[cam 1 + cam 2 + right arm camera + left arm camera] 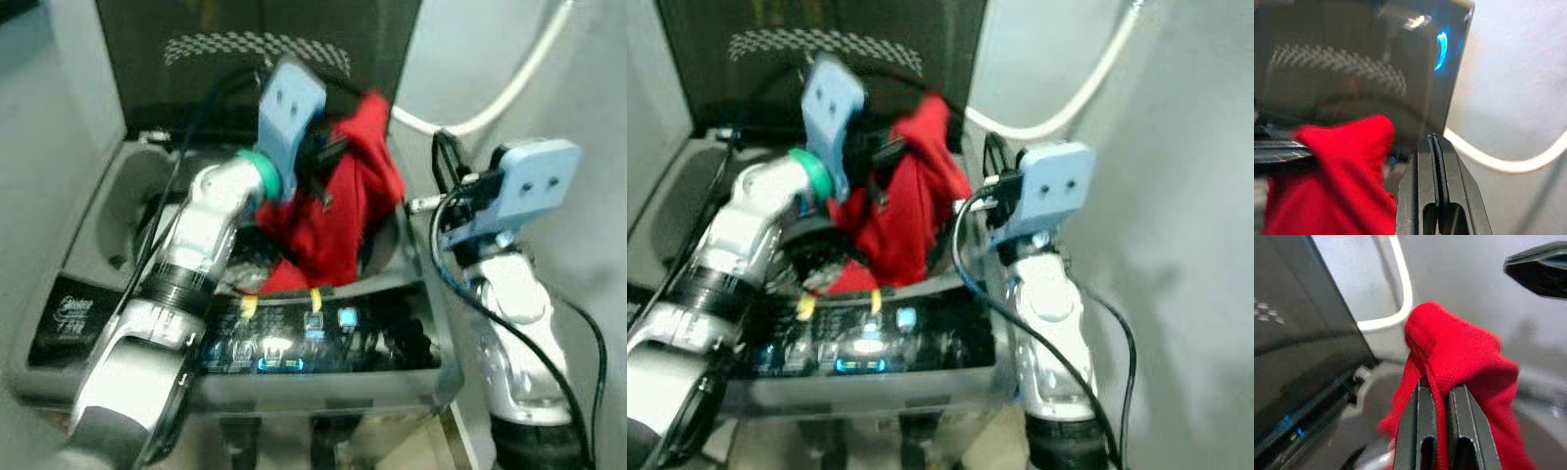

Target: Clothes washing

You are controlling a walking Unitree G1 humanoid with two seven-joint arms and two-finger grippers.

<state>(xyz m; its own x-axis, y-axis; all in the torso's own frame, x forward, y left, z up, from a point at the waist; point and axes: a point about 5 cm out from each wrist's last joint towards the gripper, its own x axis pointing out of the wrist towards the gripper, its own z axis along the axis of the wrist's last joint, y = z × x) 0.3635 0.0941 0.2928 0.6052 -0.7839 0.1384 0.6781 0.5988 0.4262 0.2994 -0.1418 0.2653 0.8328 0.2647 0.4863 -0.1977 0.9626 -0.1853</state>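
A red garment [338,201] hangs over the open drum of a top-loading washing machine [88,294]. My left gripper [328,152] is shut on the garment's upper fold; in the left wrist view the red cloth [1449,357] is pinched between the two black fingers [1420,431]. My right gripper [448,157] is raised to the right of the garment, beside the machine's right edge, with its fingers [1436,171] pressed together and holding nothing. The cloth's lower end dangles into the drum opening.
The machine's dark lid [255,59] stands open behind the drum. A lit control panel [313,338] runs along the machine's front edge. A white hose [500,98] curves along the grey wall at the right. Black cables trail from both arms.
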